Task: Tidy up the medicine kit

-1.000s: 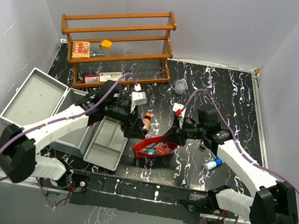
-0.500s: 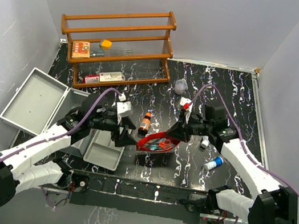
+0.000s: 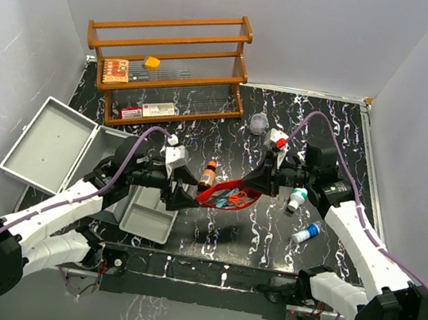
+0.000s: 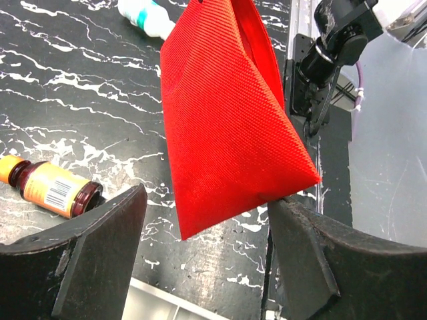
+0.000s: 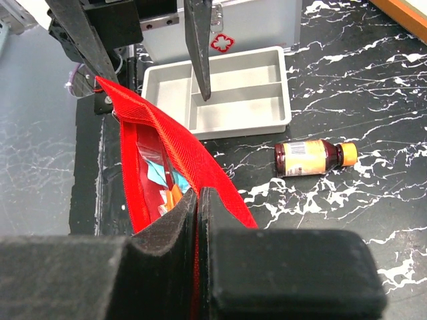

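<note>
— While your right gripper (image 5: 199,197) pinches the top edge of the red pouch (image 3: 228,197), fingers pressed together on the fabric, where is the medicine kit (image 3: 50,141)?

— On your left. It lies near the table's left edge with its lid thrown open. Its grey tray (image 5: 235,100) sits out on the table just beside the case, right under your left gripper (image 4: 208,205). Neither gripper touches the kit.

— And the left fingers?

— Spread wide, one on each side of the pouch's lower corner. I cannot tell whether they touch it. The pouch hangs slanted above the table between your two arms.

— What room do you see around it?

— An amber bottle (image 3: 208,174) lies just behind the pouch, near the tray. A white bottle with a blue end (image 3: 306,233) lies beside your right forearm. A wooden rack (image 3: 168,65) stands at the back left, well apart. The tabletop (image 3: 226,137) is black with white veins, and plain white walls (image 3: 320,29) close three sides.
</note>
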